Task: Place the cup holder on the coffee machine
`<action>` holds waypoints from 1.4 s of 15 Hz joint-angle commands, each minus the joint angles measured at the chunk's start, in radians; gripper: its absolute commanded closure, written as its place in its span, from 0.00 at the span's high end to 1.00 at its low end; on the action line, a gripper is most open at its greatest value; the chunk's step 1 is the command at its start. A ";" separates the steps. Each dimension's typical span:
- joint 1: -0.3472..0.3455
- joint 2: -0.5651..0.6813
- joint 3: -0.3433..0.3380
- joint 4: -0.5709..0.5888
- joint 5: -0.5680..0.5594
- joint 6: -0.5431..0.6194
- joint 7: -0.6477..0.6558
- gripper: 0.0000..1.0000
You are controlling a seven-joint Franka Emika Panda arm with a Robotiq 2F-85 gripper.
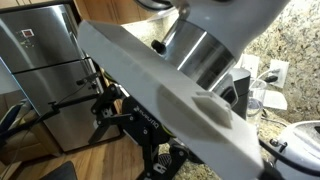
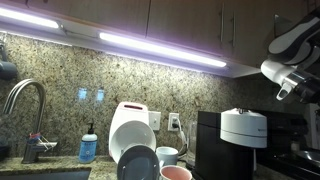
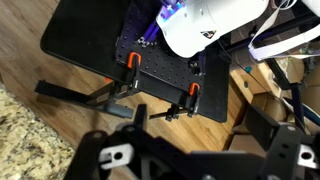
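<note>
The coffee machine (image 2: 240,135) stands at the right of the granite counter in an exterior view, a black box with a round white head. The cup holder is out of view in every frame. My arm (image 2: 290,50) is raised high above and to the right of the machine. In the wrist view my gripper (image 3: 200,125) looks down at the wooden floor and the black base plate. Its dark fingers stand apart with nothing between them.
A white cutting board (image 2: 128,125), plates (image 2: 138,162) and cups (image 2: 168,155) stand left of the machine. Further left are a blue soap bottle (image 2: 88,148) and a faucet (image 2: 30,105). My white arm link (image 1: 170,95) blocks most of an exterior view, with a steel fridge (image 1: 45,75) behind.
</note>
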 commanded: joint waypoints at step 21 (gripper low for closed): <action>-0.094 0.212 0.010 0.075 0.415 0.252 -0.039 1.00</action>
